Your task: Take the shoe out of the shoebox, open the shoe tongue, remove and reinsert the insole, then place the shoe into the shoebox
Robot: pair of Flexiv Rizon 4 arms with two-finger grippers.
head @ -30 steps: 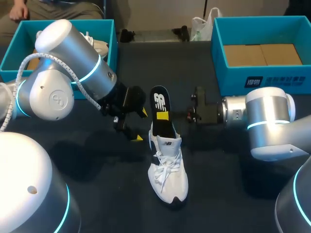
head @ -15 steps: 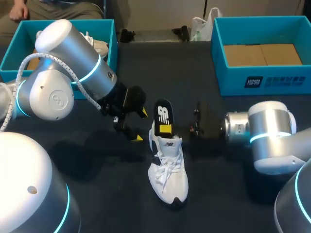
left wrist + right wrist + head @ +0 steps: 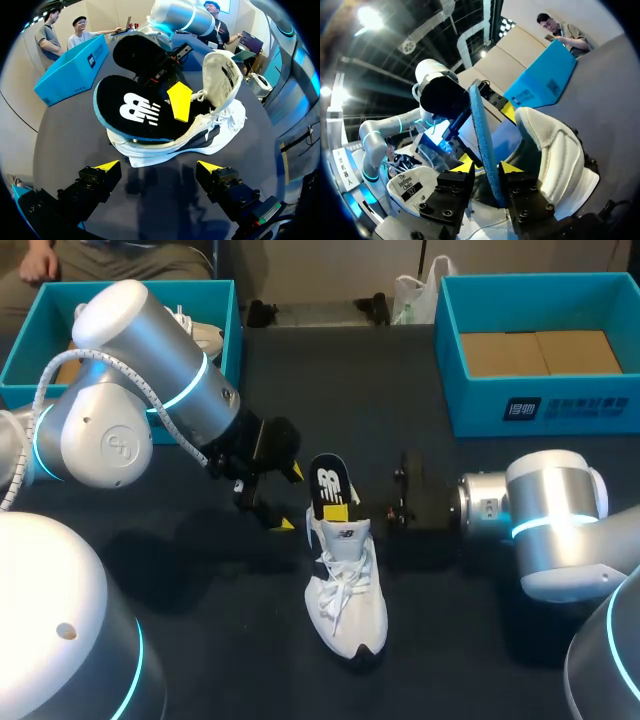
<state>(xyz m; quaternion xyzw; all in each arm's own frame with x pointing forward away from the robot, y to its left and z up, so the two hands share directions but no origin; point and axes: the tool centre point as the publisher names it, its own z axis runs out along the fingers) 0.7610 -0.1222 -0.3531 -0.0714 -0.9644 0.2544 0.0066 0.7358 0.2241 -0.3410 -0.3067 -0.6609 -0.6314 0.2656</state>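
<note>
Insole point(image 3: 483, 130) is pinched by its edge in the right claw point(image 3: 487, 166), half sunk into the shoe point(image 3: 345, 590). I judge it best fed toe-ward, low under the raised tongue point(image 3: 220, 75), while the left claw point(image 3: 159, 166), fingers spread and empty beside the shoe, stays idle. Shoe lies mid-tabletop point(image 3: 200, 640), between the left shoebox point(image 3: 22, 350) and right shoebox point(image 3: 560, 405).

A dark table point(image 3: 450, 625) bears a white shoe point(image 3: 346, 602), left teal shoebox point(image 3: 22, 350), right teal shoebox point(image 3: 470, 405).
</note>
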